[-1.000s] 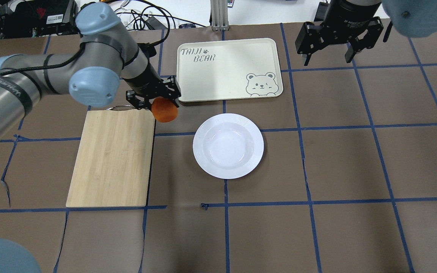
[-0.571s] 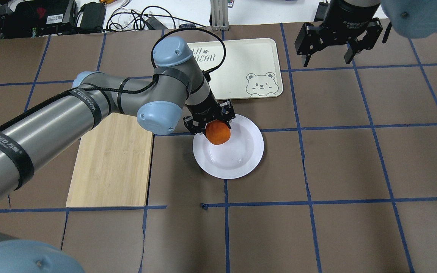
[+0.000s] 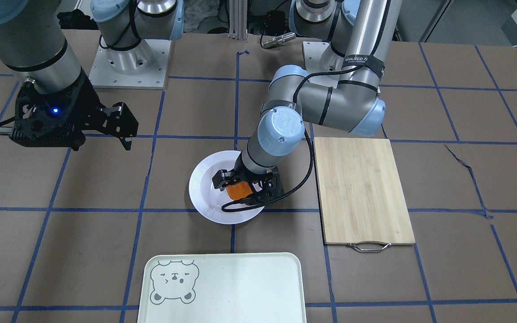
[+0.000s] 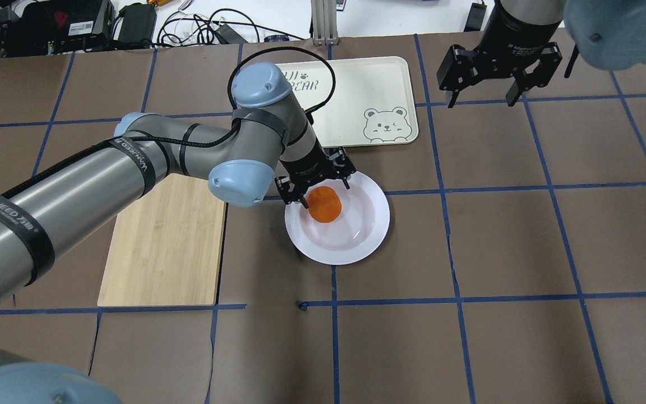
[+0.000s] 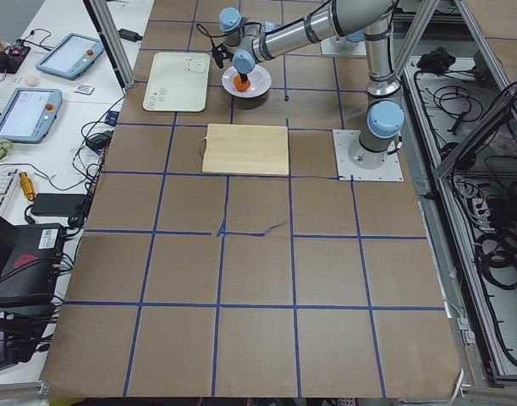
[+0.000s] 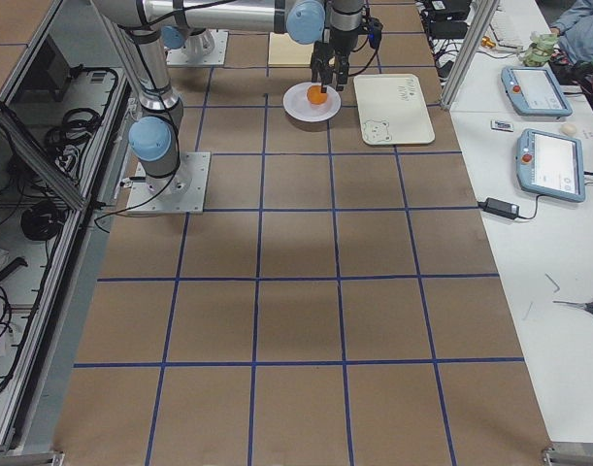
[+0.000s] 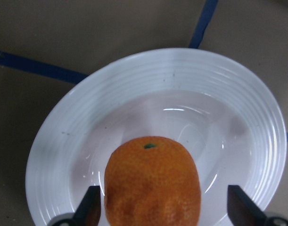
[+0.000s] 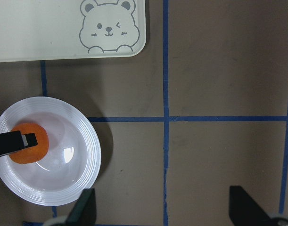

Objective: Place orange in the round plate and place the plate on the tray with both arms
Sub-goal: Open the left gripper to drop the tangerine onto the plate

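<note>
Left gripper (image 4: 324,193) fingers just opened: dimpled orange (image 4: 324,205) rests at glossy white round plate's (image 4: 379,219) ten o'clock. Right gripper (image 4: 480,100) fingers open; plate transfer next.

Left end effector (image 4: 324,192) low, jaws spread; right end effector (image 4: 480,100) high, jaws spread.

The orange (image 4: 324,204) lies in the round plate (image 4: 359,242), near the tray (image 4: 368,84).

Wooden cutting board (image 4: 163,241); seemingly tablets (image 6: 548,163) on bench (image 6: 558,248)
</note>
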`<state>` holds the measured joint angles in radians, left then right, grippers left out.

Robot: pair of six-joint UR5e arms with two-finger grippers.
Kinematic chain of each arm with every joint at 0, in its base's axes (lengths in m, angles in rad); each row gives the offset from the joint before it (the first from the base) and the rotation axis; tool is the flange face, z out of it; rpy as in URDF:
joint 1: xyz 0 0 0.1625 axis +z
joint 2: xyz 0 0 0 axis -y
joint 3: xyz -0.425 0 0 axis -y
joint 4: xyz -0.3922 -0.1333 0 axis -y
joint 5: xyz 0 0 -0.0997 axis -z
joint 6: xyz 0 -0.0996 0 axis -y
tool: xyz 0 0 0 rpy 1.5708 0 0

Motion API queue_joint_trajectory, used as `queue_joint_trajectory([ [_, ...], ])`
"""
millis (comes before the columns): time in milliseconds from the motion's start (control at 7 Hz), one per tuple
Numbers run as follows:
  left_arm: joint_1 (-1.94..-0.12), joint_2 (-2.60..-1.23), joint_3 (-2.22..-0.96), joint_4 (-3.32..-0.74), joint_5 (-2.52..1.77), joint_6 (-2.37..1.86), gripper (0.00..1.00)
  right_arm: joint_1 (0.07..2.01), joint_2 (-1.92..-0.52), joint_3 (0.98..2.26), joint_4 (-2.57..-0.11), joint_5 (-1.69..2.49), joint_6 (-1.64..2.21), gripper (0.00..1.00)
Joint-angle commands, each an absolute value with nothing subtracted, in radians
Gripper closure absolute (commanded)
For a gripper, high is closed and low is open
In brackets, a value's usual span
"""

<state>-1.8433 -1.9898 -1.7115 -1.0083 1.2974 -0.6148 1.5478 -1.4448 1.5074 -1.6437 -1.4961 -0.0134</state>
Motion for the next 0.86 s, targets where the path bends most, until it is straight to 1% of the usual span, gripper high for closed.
queue_joint_trajectory([
  [0, -1.720, -1.954, -1.616, -1.174, 1.331, -0.469, 0.00, 1.543, -1.440, 1.618, -1.754, -1.444, -0.006, 0.00],
  [143, -1.653, -1.928, -1.545, -1.297, 1.392, -0.321, 0.00, 1.546, -1.437, 1.726, -1.896, -1.384, 0.012, 0.00],
  [286, -1.590, -1.896, -1.470, -1.428, 1.545, -0.185, 0.00, 1.548, -1.430, 1.867, -2.083, -1.314, 0.034, 0.00],
  [429, -1.533, -1.869, -1.419, -1.528, 1.563, -0.126, 0.00, 1.552, -1.401, 1.994, -2.278, -1.307, 0.060, 0.00],
  [571, -1.487, -1.812, -1.396, -1.593, 1.600, -0.123, 0.00, 1.557, -1.355, 2.091, -2.462, -1.261, 0.086, 0.00],
  [714, -1.480, -1.774, -1.391, -1.609, 1.661, -0.129, 0.00, 1.566, -1.289, 2.135, -2.570, -1.164, 0.160, 0.00],
])
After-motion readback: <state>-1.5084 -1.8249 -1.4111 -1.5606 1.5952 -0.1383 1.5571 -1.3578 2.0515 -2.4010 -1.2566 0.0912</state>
